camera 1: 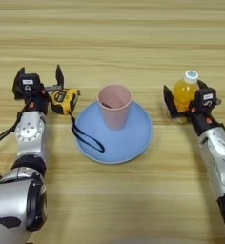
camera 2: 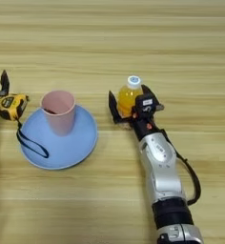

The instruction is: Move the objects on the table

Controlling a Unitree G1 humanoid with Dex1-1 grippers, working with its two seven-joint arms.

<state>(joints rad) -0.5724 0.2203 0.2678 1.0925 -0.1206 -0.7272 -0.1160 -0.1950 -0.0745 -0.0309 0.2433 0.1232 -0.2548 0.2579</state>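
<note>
Pink cup (camera 1: 115, 106) on blue plate (camera 1: 133, 140) separates released left pincer (camera 1: 40, 78) from right pincer (camera 1: 185, 97) open around juice bottle (camera 1: 185, 92)

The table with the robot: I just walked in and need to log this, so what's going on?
Both arms are at work on the wooden table. The right gripper has its jaws around the orange-juice bottle, which stands upright. The left gripper is spread open beside the tape measure, not closed on it. Between them, the pink cup stands upright on the light-blue plate, with the tape's black strap trailing across the plate's rim.
</note>
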